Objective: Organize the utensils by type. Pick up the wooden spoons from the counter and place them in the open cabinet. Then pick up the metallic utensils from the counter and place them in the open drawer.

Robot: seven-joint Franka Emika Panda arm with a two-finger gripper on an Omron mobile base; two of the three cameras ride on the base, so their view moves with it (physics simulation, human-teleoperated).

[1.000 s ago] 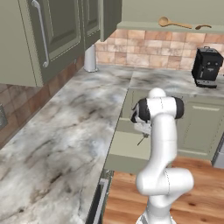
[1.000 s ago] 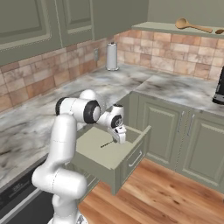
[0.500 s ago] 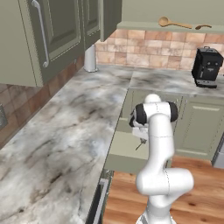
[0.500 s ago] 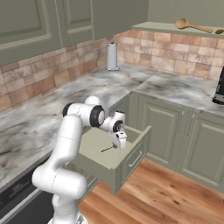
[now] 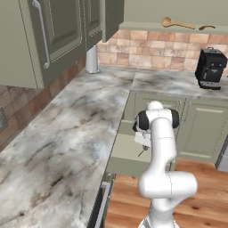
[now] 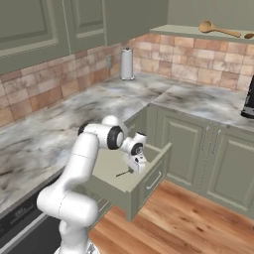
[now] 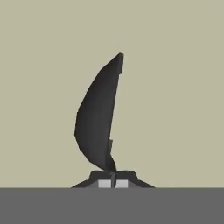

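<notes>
Pinching a dark metal utensil [image 7: 97,118], the gripper [image 6: 138,166] hangs low over the open drawer [image 6: 110,171] at centre frame in the right base view, jaws pressed tight on the thin piece. In the hand view the utensil rises from the fingertips against the drawer's pale floor. Its slim end shows below the hand in the left base view [image 5: 141,153]. Two wooden spoons [image 5: 178,23] lie on the shelf [image 6: 188,31] at upper right.
</notes>
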